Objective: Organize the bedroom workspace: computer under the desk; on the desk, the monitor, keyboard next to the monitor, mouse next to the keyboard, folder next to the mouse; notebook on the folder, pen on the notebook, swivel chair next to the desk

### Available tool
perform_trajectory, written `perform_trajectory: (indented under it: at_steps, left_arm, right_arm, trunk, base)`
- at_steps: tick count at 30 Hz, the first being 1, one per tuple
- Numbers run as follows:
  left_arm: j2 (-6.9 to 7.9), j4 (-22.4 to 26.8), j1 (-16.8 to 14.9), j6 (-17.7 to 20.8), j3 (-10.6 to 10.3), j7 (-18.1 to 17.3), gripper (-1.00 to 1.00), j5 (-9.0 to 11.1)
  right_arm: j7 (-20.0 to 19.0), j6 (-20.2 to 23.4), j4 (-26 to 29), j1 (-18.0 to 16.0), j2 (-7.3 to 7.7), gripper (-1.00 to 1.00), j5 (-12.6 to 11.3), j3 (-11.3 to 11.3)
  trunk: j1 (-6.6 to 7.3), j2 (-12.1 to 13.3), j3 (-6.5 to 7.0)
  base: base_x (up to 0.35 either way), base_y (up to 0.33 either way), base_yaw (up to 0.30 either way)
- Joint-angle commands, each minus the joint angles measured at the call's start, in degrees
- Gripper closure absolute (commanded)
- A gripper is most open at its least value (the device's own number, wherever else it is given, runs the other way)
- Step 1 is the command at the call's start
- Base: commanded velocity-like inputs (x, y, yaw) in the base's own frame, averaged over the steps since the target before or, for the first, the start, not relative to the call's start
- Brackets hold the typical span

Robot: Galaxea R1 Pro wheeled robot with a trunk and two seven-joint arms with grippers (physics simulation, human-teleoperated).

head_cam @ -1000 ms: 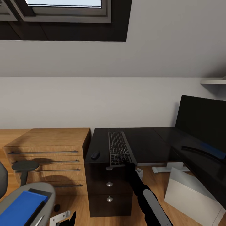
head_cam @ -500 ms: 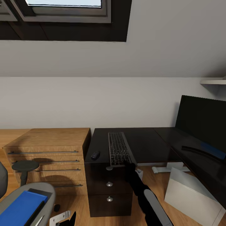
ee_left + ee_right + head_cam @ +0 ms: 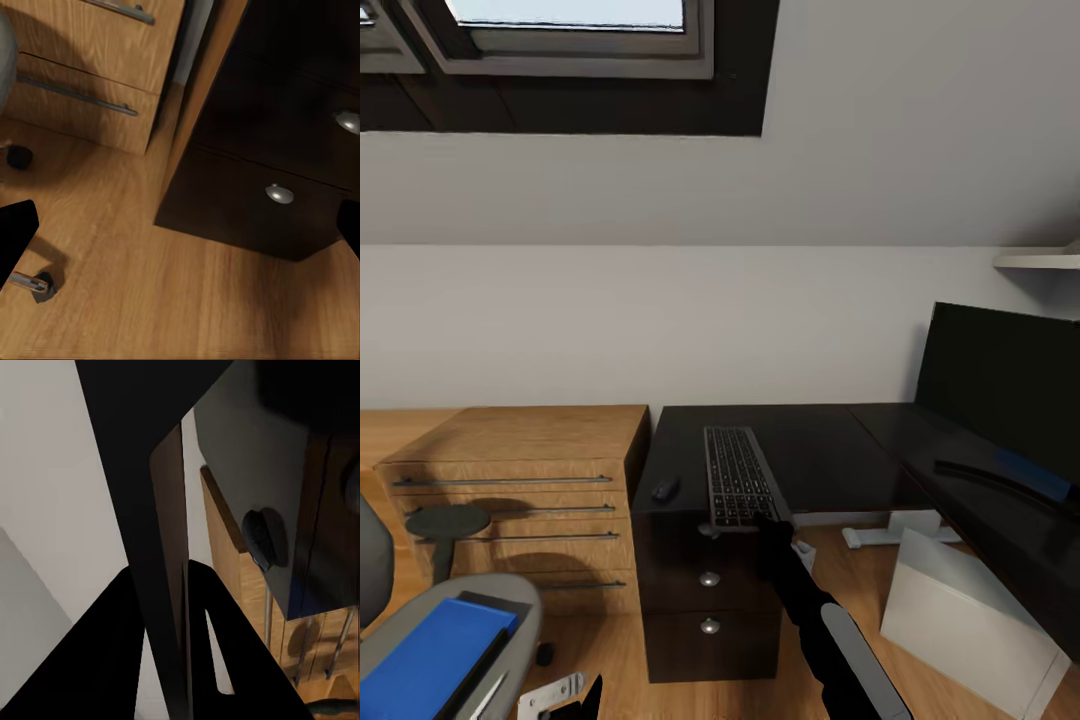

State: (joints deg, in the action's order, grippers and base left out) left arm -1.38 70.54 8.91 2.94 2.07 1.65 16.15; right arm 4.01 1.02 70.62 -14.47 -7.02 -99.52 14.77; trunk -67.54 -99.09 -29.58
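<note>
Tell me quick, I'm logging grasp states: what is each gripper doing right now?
Left gripper: open, holding nothing, over the floor.
Right gripper: closed on the near end of the keyboard at the desk edge.

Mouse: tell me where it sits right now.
In the head view the mouse lies on the black desk near its front left corner, just left of the keyboard and apart from it, above the drawer unit.
</note>
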Motion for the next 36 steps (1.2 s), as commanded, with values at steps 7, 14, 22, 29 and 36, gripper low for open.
perform_trajectory:
  at_steps: [7,14,22,29,36]
  left_arm:
    - [-0.03,0.13,0.03,0.32,0.04,0.11,-1.00,0.55]
    - [0.00,0.13,0.05,0.34,0.04,0.11,-1.00,0.55]
    - [0.06,0.08,0.04,0.33,0.04,0.11,-1.00,0.55]
    - [0.06,0.04,0.05,0.47,0.04,0.11,-1.00,0.55]
    - [0.06,0.04,0.05,0.49,0.04,0.10,-1.00,0.55]
  right_arm:
    - [0.08,0.12,-0.26,-0.03,-0.01,1.00,-0.41,-0.01]
    - [0.04,0.04,-0.24,-0.03,-0.01,1.00,-0.35,-0.08]
    - [0.04,0.03,-0.22,-0.03,-0.01,1.00,-0.29,-0.09]
    - [0.12,0.03,-0.26,-0.03,-0.01,1.00,-0.24,-0.09]
    - [0.70,0.03,-0.23,-0.03,-0.01,1.00,-0.24,-0.09]
  trunk:
    - [0.03,-0.03,-0.05]
    - [0.03,-0.03,-0.05]
    - [0.03,-0.03,-0.05]
    - [0.03,-0.03,-0.05]
    - [0.03,-0.03,-0.05]
  base:
    - [-0.084,0.000,0.000]
    - [-0.004,0.000,0.000]
    - [0.097,0.000,0.000]
    - [0.082,0.000,0.000]
    - [0.005,0.000,0.000]
